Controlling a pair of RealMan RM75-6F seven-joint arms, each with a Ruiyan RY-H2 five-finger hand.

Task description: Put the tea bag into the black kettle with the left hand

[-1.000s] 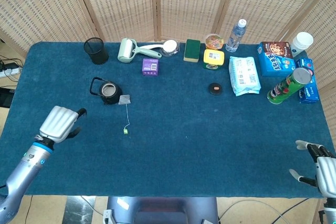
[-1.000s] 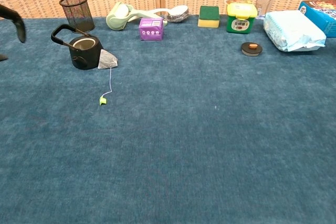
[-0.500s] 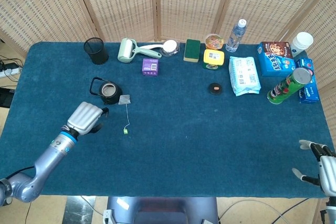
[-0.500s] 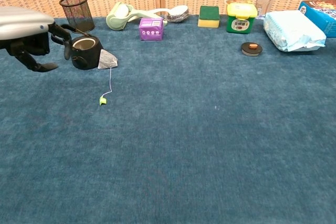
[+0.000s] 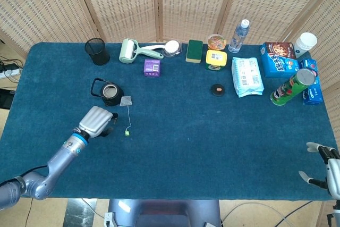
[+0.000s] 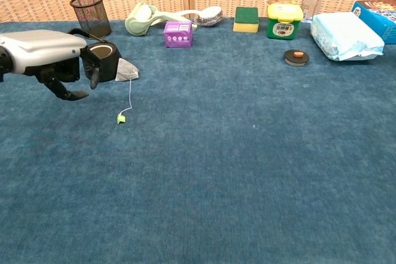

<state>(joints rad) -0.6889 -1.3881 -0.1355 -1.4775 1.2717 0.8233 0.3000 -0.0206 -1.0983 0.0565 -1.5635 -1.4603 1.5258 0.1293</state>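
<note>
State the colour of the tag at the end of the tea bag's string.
Bright green tag, clearest in the chest view.

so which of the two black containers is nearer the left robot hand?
The black kettle, beside the tea bag; the black mesh cup stands further back by the screen.

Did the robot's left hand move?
Yes. The left hand moved right, toward the tea bag beside the black kettle.
</note>
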